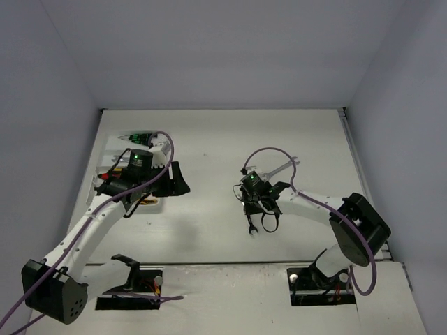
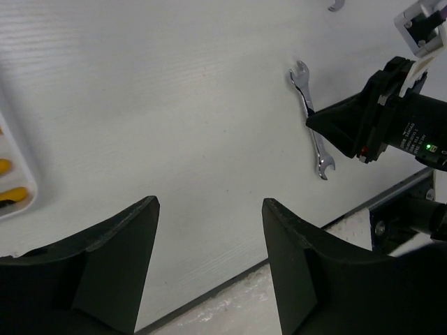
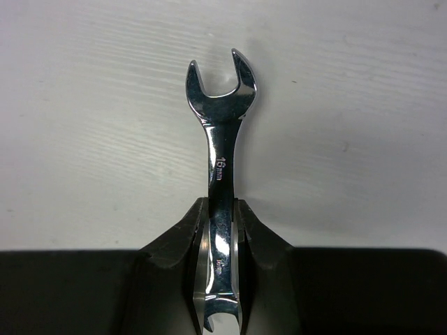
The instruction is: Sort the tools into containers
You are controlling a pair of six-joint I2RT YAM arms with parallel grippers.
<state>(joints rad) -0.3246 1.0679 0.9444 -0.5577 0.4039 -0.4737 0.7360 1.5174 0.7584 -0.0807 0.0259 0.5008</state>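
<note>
My right gripper (image 3: 221,202) is shut on the shank of a silver open-end wrench (image 3: 218,112), whose free jaw end points away over the white table. The same wrench shows in the left wrist view (image 2: 302,87), clamped by the right gripper's black fingers (image 2: 349,125). In the top view the right gripper (image 1: 260,225) is at mid-table right. My left gripper (image 2: 209,203) is open and empty over bare table, beside the white organiser tray (image 1: 106,152) at the left (image 1: 176,180). Black-green screwdrivers (image 1: 140,136) lie in the tray's far part.
A second silver wrench (image 1: 283,167) lies on the table just beyond the right gripper; its end shows in the left wrist view (image 2: 336,5). The tray's corner (image 2: 12,202) holds yellow-handled tools (image 2: 10,195). White walls enclose the table on three sides.
</note>
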